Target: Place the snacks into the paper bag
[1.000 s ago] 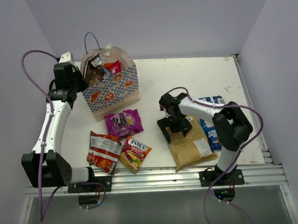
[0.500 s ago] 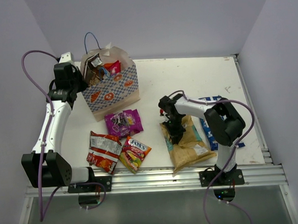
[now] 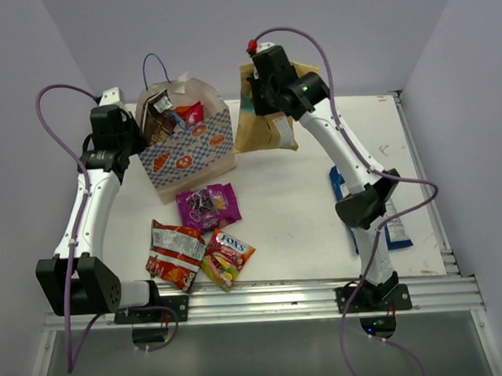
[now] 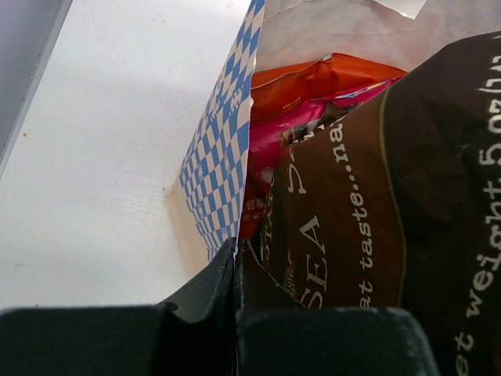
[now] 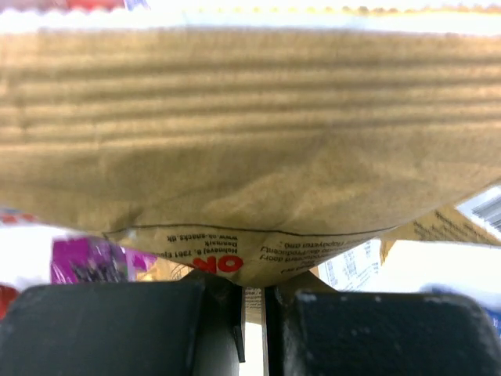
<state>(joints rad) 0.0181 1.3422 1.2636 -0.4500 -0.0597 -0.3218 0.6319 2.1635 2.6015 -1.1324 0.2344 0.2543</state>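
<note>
The paper bag [image 3: 194, 153] stands at the back left, with a brown packet [image 3: 156, 117] and a red packet [image 3: 190, 114] poking out of its mouth. My left gripper [image 3: 137, 131] is shut on the bag's left rim [image 4: 223, 172], and the brown packet [image 4: 391, 196] fills the right part of that wrist view. My right gripper [image 3: 258, 91] is raised just right of the bag and is shut on a tan packet [image 3: 269, 124], which hangs from its jaws [image 5: 250, 141]. On the table lie a purple packet [image 3: 208, 205], silver-red chips [image 3: 174, 253], yellow-red candy [image 3: 227, 257] and a blue-white packet [image 3: 395, 229].
The white table [image 3: 304, 227] ends at an aluminium rail [image 3: 265, 301] along the front, where both arm bases are bolted. Grey walls close in at the back and sides. The right arm's elbow [image 3: 361, 207] hangs over the blue-white packet.
My right gripper shut on the tan packet at the front right and carried it up and back to beside the bag's mouth. The left arm has not moved.
</note>
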